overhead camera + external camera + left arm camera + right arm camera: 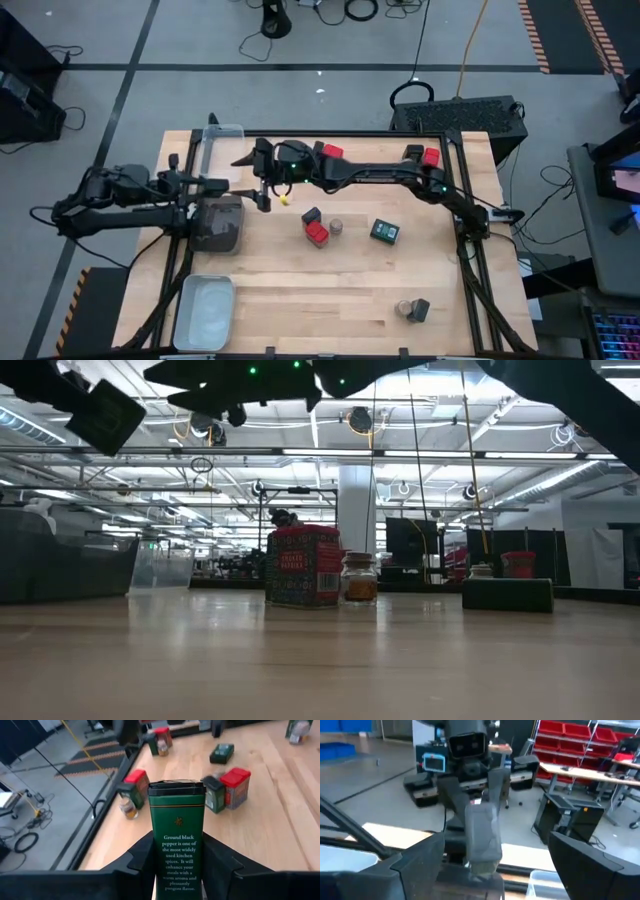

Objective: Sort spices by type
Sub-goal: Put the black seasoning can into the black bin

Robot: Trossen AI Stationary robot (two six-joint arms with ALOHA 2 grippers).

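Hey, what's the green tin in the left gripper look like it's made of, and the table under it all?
The green tin looks like thin painted metal, semi-gloss, with crisp folded edges, printed white lettering and a black cap, though coated card is possible. The table looks like pale unvarnished wood, with visible plank seams and grain.

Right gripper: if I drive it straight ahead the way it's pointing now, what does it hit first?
Most likely the dark green pepper tin held by the left gripper. It sits dead ahead, framed between the open fingers of the right gripper. How much gap remains is hard to judge.
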